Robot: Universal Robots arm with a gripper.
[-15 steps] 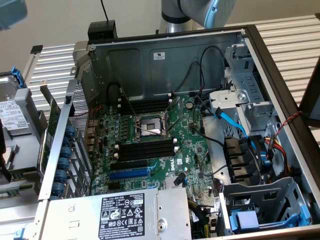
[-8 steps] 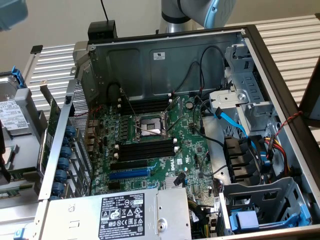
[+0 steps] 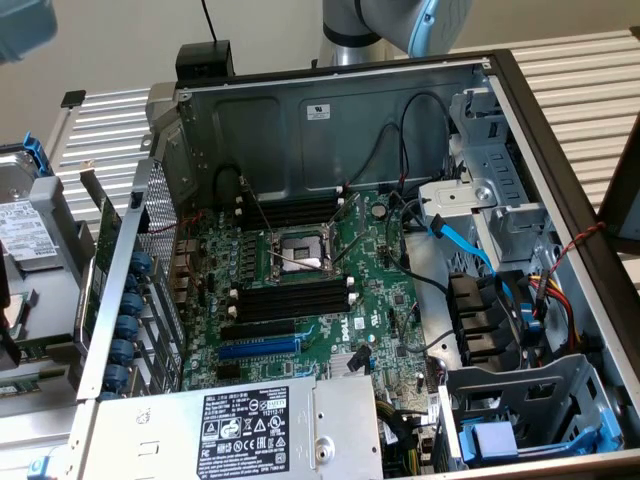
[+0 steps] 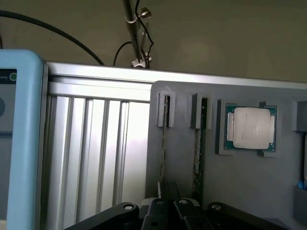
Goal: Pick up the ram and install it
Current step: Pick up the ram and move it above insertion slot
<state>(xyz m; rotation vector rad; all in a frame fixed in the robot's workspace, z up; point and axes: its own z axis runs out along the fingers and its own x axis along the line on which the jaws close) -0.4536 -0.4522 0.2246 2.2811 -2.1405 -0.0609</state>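
Two thin ram sticks stand on edge in grey holders on a grey tray (image 4: 182, 182), one (image 4: 165, 139) beside the other (image 4: 199, 143), which shows green. My gripper (image 4: 169, 207) hovers over the near ends of these sticks, its black fingers (image 4: 158, 211) shut together with nothing seen between them. In the exterior view the open computer case holds a green motherboard (image 3: 370, 290) with long black empty memory slots (image 3: 290, 300) on either side of the processor socket (image 3: 300, 250). Part of the arm (image 3: 400, 25) reaches in above the case's back wall.
A processor chip (image 4: 250, 127) lies in its own holder on the tray. The tray rests on a slatted aluminium table (image 4: 96, 153). Inside the case are a power supply (image 3: 250, 420), blue cables (image 3: 465, 245) and drive cages (image 3: 530, 410). A hard drive (image 3: 25, 230) sits at the exterior view's left.
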